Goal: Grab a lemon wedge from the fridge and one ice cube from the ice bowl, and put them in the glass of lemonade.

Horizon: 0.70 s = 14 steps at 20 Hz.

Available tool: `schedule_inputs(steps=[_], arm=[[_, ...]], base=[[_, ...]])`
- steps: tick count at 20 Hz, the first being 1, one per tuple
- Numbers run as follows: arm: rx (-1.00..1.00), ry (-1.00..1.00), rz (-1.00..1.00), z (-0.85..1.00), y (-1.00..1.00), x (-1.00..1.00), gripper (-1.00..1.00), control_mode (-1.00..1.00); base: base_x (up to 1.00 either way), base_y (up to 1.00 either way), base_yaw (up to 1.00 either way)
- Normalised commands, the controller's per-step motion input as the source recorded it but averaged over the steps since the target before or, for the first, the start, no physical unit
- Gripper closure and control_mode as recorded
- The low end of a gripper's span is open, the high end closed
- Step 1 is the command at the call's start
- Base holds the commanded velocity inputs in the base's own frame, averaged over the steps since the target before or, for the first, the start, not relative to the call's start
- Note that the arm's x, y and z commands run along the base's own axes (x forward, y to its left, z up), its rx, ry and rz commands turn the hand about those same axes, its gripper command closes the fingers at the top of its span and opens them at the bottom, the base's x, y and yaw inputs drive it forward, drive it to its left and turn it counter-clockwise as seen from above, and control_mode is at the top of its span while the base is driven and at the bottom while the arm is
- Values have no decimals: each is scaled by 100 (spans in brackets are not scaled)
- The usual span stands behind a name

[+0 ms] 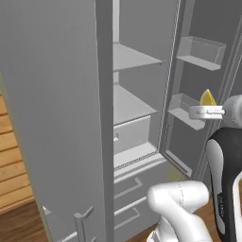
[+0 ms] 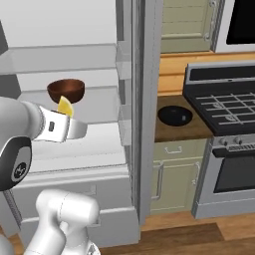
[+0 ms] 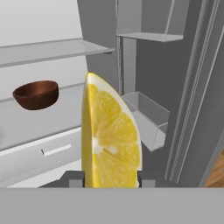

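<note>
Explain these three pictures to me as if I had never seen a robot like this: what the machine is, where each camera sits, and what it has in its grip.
The machine is a white robot arm on a driving base, in a rendered kitchen. Two cameras ride on the base behind the arm, to its left and right; the third sits on the hand and looks along the fingers. The arm is held in front of the open grey fridge. Its gripper is closed on a lemon wedge, held upright, rind to the right in the hand view. A brown bowl rests on a fridge shelf behind it. Right of the fridge, a black ice bowl sits on the wooden counter beside the stove.
</note>
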Motion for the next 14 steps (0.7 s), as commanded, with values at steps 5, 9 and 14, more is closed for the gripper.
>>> schedule_inputs(steps=[5, 9, 14], arm=[[0, 0, 0, 0, 0, 0, 100, 100], [0, 0, 0, 0, 0, 0, 100, 100], [0, 0, 0, 0, 0, 0, 100, 100]], base=[[-100, 100, -13], [-81, 81, -39], [-63, 69, -49]])
